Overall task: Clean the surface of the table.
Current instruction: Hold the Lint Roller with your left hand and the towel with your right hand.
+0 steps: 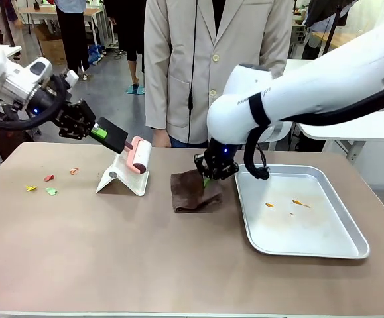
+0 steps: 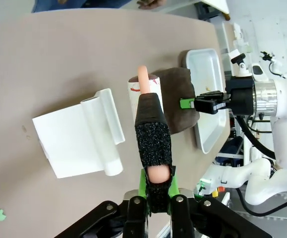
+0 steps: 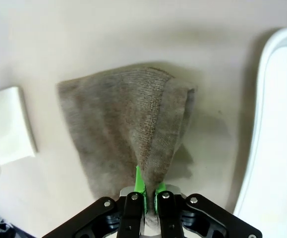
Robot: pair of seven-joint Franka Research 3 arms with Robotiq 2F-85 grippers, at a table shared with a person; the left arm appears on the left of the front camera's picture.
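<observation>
Taupe-brown and matte, the large rectangular table (image 1: 112,258) with its thin pale edge fills the lower half of the front view. Its smooth top runs from the bottom edge up to a person (image 1: 211,66) in a beige buttoned coat standing at the far side.

Near the centre of the frame a dark brown knitted cloth (image 1: 188,197) lies crumpled on the tabletop. One raised fold is pinched between the green pads of the right gripper (image 1: 207,179), whose jaws are closed tight on the fabric. The right wrist view shows the ribbed weave fanning out from that pinch.

Just right of the cloth, at centre right, sits a shallow rectangular silver metal tray (image 1: 298,228) with rounded corners, and a few small orange scraps (image 1: 300,203) lie on its floor.

Left of the cloth stands a folded white plastic stand (image 1: 120,180), tent-shaped with a curled lip. The left gripper (image 1: 101,132) reaches in from the upper left and is clamped shut on the black foam-wrapped handle of a pink lint roller (image 1: 140,154). The roller's white paper drum is at the stand's upper edge; whether they touch cannot be told.

Toward the left edge of the frame, small red, orange, yellow and green paper scraps (image 1: 49,177) lie scattered on the tabletop.
</observation>
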